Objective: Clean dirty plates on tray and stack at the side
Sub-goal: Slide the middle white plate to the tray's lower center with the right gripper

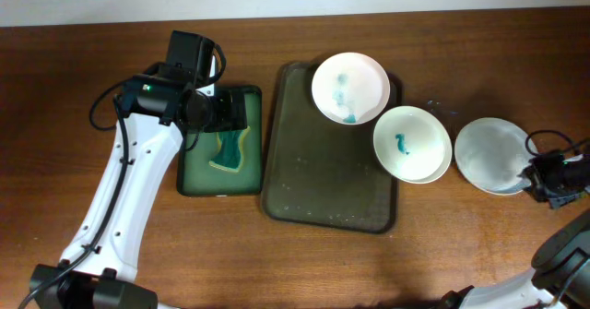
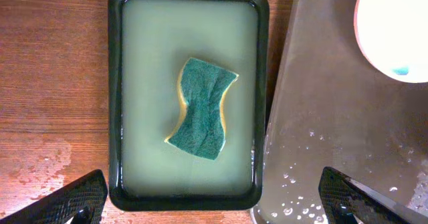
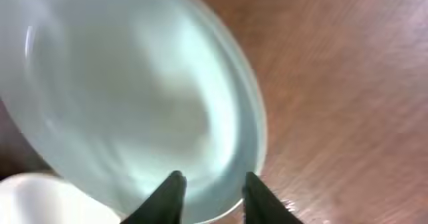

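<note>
Glossy white plates (image 1: 349, 88), rough green sponge (image 2: 202, 108), wood table (image 1: 442, 254)

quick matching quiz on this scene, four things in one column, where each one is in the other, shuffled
1 sponge
2 unstained plate
3 blue-smeared plate
4 left gripper

A on the big tray
B on the bare table, right of the tray
C open, above the basin
D lying in the basin's soapy water

Pairs: 1-D, 2-B, 3-A, 4-C

Blurred frame. Pale plate (image 3: 127, 97) fills 10 o'clock, wood table (image 3: 354, 103) at 3. Right gripper (image 3: 210, 198) at 6, dark fingertips (image 3: 167, 198) straddling rim, grip unclear. Second white plate (image 3: 40, 200) at 8.
</note>
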Robot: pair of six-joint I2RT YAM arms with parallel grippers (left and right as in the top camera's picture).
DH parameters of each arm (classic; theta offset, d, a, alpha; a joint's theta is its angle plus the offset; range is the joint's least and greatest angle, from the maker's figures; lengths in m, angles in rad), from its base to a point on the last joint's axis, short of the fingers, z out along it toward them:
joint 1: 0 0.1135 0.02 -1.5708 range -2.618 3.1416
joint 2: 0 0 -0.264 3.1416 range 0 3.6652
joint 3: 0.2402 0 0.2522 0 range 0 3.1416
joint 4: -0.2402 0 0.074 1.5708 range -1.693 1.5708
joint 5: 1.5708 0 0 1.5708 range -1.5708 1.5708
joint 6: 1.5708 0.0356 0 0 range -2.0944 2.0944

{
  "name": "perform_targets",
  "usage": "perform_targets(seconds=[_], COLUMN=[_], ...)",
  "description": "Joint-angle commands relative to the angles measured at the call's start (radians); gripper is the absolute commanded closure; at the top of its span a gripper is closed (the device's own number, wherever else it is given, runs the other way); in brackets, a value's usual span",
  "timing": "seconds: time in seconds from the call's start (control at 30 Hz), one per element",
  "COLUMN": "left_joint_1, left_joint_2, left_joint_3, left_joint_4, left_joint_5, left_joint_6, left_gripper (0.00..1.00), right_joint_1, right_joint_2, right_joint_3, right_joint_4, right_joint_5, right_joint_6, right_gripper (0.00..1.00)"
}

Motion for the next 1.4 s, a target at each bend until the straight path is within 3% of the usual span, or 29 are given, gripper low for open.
perform_targets(seconds=[0.0,0.07,0.1,0.13,0.2,0.33,0.37,0.43,0.63,0.77,0.83,0.87,0.9,0.93,0.97,1.2,1.37], left_joint_1=[0.002,0.002,0.002,0.002,0.002,0.002,0.002,0.002,0.002,0.002,0.002,0.002,0.002,0.002,0.002,0.002,0.002], left_joint_2=[-0.014,-0.014,-0.014,-0.014,-0.014,-0.014,-0.014,-0.014,-0.014,-0.014,-0.014,-0.014,-0.014,-0.014,-0.014,-0.014,-0.014], left_joint_3=[0.002,0.002,0.002,0.002,0.002,0.002,0.002,0.002,0.002,0.002,0.002,0.002,0.002,0.002,0.002,0.002,0.002], left_joint_4=[-0.001,-0.001,-0.001,-0.001,-0.001,-0.001,-0.001,-0.001,0.000,-0.001,-0.001,-0.001,-0.001,-0.001,0.000,-0.001,-0.001], left_joint_5=[-0.007,-0.007,-0.007,-0.008,-0.007,-0.007,-0.007,-0.007,-0.007,-0.007,-0.007,-0.007,-0.007,-0.007,-0.007,-0.007,-0.007], left_joint_6=[0.005,0.005,0.005,0.005,0.005,0.005,0.005,0.005,0.005,0.005,0.005,0.005,0.005,0.005,0.005,0.005,0.005], left_gripper=[0.01,0.01,0.01,0.01,0.01,0.00,0.01,0.00,0.01,0.01,0.01,0.01,0.01,0.01,0.01,0.01,0.01], right_joint_1=[0.084,0.190,0.281,0.365,0.500,0.528,0.527,0.527,0.585,0.859,0.934,0.926,0.895,0.838,0.789,0.526,0.499], right_joint_2=[-0.193,-0.322,-0.341,-0.330,-0.279,-0.100,-0.039,0.018,-0.144,-0.202,-0.202,-0.202,-0.202,-0.201,-0.200,-0.197,-0.197], right_joint_3=[0.015,0.015,0.015,0.006,-0.063,-0.152,-0.152,-0.154,-0.154,-0.154,-0.154,-0.154,-0.154,-0.154,-0.154,-0.259,-0.365], right_joint_4=[-0.003,-0.045,-0.100,-0.159,-0.165,-0.069,-0.053,-0.030,-0.116,-0.125,-0.102,-0.079,-0.053,-0.034,-0.033,-0.006,0.116], right_joint_5=[-0.047,-0.020,-0.024,0.010,0.066,0.006,0.004,-0.003,-0.079,-0.071,0.024,0.052,0.053,0.054,0.054,0.074,0.080], right_joint_6=[-0.051,-0.085,-0.173,-0.202,-0.174,-0.076,-0.076,-0.076,-0.116,-0.088,0.018,0.066,0.096,0.115,0.129,0.135,0.177], right_gripper=[0.56,0.53,0.51,0.45,0.44,0.45,0.49,0.96,0.96,0.96,0.96,0.96,0.80,0.41,0.35,0.40,0.58])
